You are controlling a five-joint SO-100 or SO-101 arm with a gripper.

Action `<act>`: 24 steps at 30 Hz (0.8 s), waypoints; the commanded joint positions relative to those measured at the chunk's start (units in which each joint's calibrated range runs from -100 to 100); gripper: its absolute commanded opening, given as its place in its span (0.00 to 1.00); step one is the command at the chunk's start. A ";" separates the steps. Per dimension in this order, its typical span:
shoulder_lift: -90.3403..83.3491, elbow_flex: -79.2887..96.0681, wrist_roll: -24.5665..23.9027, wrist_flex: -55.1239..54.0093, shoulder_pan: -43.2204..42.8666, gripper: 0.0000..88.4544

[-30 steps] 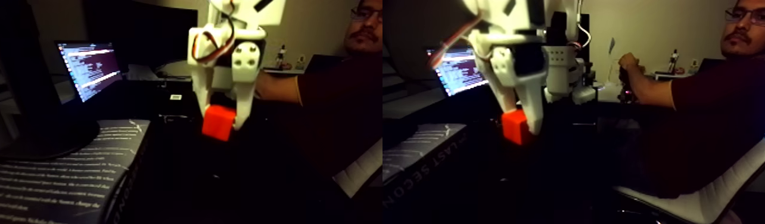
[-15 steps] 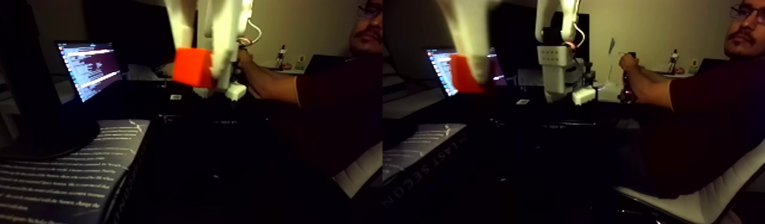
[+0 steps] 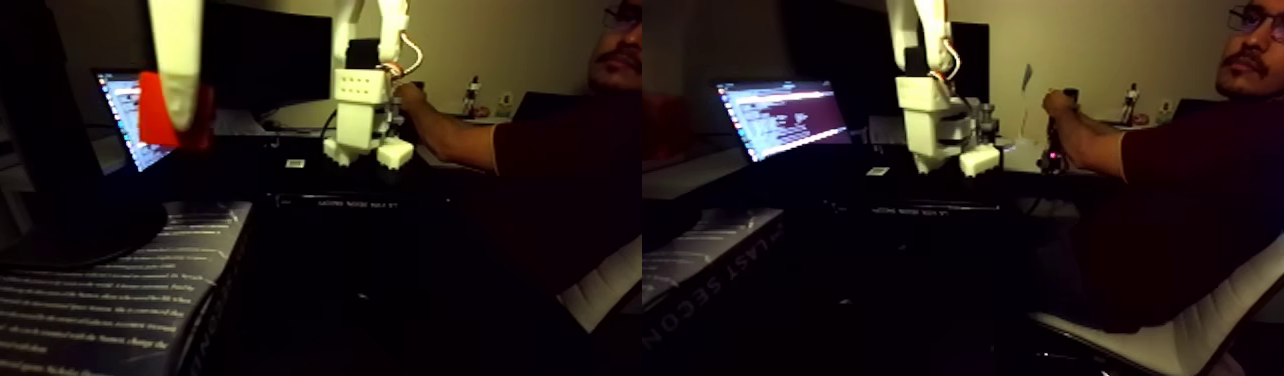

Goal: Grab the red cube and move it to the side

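The red cube (image 3: pixel 175 112) hangs in the air at the left of the fixed view, in front of the laptop screen (image 3: pixel 782 115) and well above the dark bench (image 3: pixel 370 260). The gripper (image 3: pixel 180 115) comes down from the top edge; one white finger crosses the cube's face, so the jaws appear clenched on it, though blur hides the second finger. Placement calls for a straight descent. A book (image 3: pixel 120 290) lies below; its spine seems to read "LAST SECON". A person's hand (image 3: pixel 1055 105) works a second arm behind.
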 commanded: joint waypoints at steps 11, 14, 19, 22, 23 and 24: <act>0.54 4.49 -2.44 -0.05 0.63 0.03; 0.88 6.94 -2.60 -0.39 0.63 0.03; 0.88 10.02 -4.71 -4.95 0.47 0.03; 0.88 13.02 -6.22 -8.16 0.55 0.03; 0.88 13.92 -6.65 -8.92 0.47 0.03; 0.88 14.74 -7.30 -9.85 0.47 0.03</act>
